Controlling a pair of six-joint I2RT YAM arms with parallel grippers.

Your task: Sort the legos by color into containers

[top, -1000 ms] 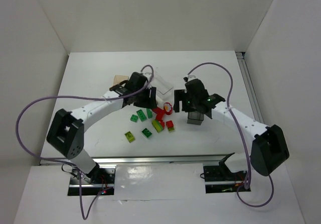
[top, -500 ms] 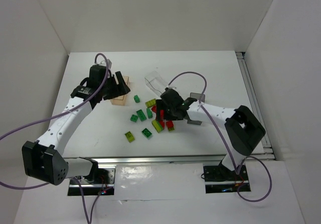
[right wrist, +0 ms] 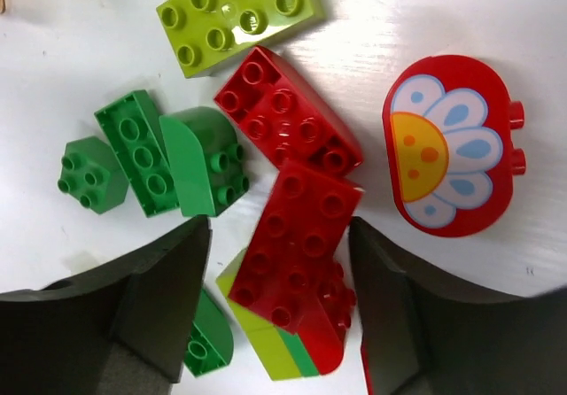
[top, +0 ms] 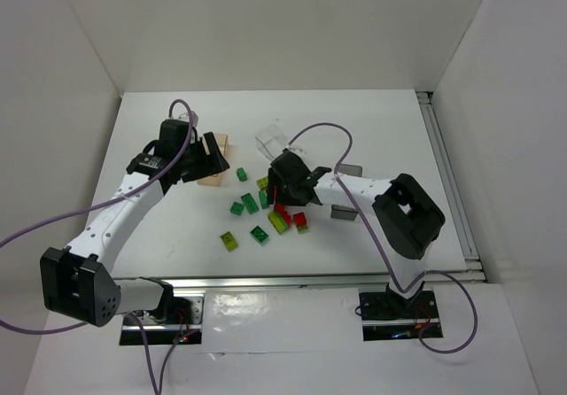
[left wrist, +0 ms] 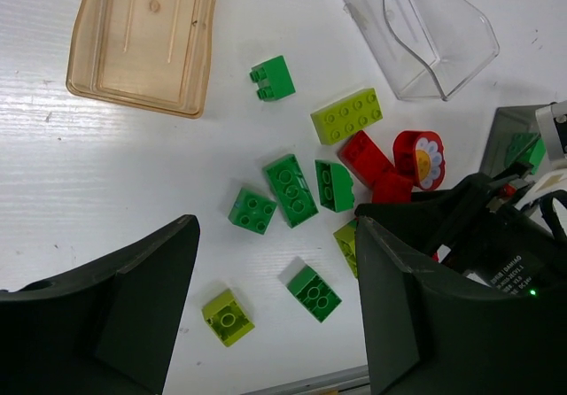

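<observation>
Loose legos lie mid-table: green ones [left wrist: 291, 189], a yellow-green one [left wrist: 347, 114], red ones [left wrist: 365, 158] and a red flower piece [left wrist: 420, 158]. My right gripper [top: 282, 191] hangs low over this pile. It is open, its fingers [right wrist: 151, 298] either side of a red brick [right wrist: 301, 244] with small gaps. My left gripper [top: 205, 156] is open and empty, high beside the tan container [top: 215, 175]. The clear container [top: 270, 143] lies tilted behind the pile. The dark grey container [top: 344, 213] sits right of it, partly hidden by my right arm.
A lone green brick [top: 241, 174] rests just right of the tan container [left wrist: 146, 41], which looks empty. A yellow-green brick [top: 229, 241] and a green one [top: 259, 233] lie nearest the table's front edge. Purple cables loop over both arms.
My left arm swung from the pile out to the tan container. My right arm came from the dark grey container down onto the pile, and its jaws narrowed around the red brick.
</observation>
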